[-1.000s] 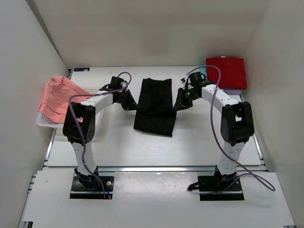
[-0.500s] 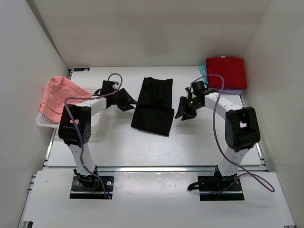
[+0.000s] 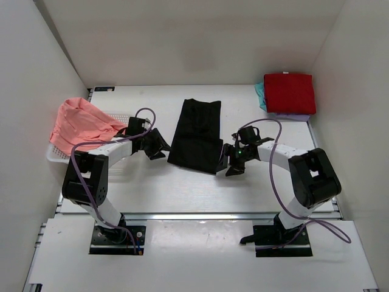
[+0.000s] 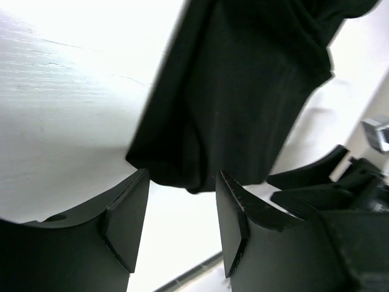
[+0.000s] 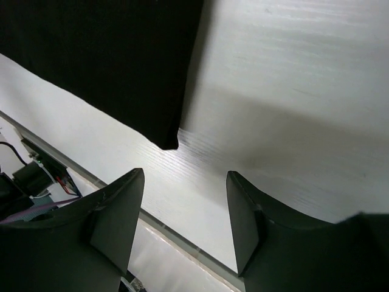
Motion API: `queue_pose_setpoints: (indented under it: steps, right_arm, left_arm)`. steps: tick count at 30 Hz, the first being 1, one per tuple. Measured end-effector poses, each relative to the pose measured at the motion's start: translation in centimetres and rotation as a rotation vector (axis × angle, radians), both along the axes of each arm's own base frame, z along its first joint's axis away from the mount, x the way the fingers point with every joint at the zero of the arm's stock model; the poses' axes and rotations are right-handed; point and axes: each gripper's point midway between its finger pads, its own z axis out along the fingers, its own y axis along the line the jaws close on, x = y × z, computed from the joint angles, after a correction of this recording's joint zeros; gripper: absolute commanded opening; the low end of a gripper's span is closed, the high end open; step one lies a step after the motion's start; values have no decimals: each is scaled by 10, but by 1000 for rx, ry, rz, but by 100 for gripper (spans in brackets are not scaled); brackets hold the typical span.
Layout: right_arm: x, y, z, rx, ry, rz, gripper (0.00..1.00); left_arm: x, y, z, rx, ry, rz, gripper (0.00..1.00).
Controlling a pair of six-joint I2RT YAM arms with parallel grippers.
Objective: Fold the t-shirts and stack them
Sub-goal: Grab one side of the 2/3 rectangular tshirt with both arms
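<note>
The black t-shirt [image 3: 196, 135] lies folded lengthwise into a long strip in the middle of the table. My left gripper [image 3: 163, 149] is open and empty just left of the strip's near left corner [image 4: 182, 176]. My right gripper [image 3: 226, 164] is open and empty just right of the near right corner [image 5: 165, 141]. A folded red t-shirt [image 3: 290, 92] tops a stack at the back right, with a teal edge [image 3: 260, 92] and a lilac edge [image 3: 292, 115] under it. A salmon-pink t-shirt [image 3: 79, 121] is heaped over the basket at the left.
A white mesh basket [image 3: 119, 159] stands at the left edge under the pink shirt. White walls close in the table on the left, back and right. The right gripper's fingers show in the left wrist view [image 4: 316, 182].
Both grippers have moved down along the sides of the black shirt, from its middle to its near corners. The shirt lies as before.
</note>
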Motion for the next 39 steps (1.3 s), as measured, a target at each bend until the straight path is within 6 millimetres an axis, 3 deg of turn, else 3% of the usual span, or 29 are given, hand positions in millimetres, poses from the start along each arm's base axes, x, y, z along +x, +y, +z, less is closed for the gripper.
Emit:
queue_pose_setpoints:
  steps: [14,18,19,22,23,30,33,39]
  right_arm:
    - [11,26,-7,59,8,-10,53]
    - [15,34,-8,69,17,-11,50]
    - [17,36,-8,73,21,-10,46]
    - [21,42,-12,68,14,5,7]
    - [22,42,-16,61,20,3,0]
    - [19,37,-20,50,36,12,1]
    - [7,28,-16,21,19,31,0]
    - [-54,10,-9,-33,34,117,0]
  left_arm:
    - [-26,-2,-43,171,84,-71,56]
    - [-25,0,-44,180,82,-71,45]
    - [-25,0,-45,181,85,-70,43]
    - [-24,-2,-49,180,89,-70,11]
    - [-24,-4,-52,180,90,-76,0]
    - [-25,-16,-50,170,75,-119,0]
    - [-43,-20,-49,180,79,-158,0]
    - [-130,-24,-41,197,129,-295,0]
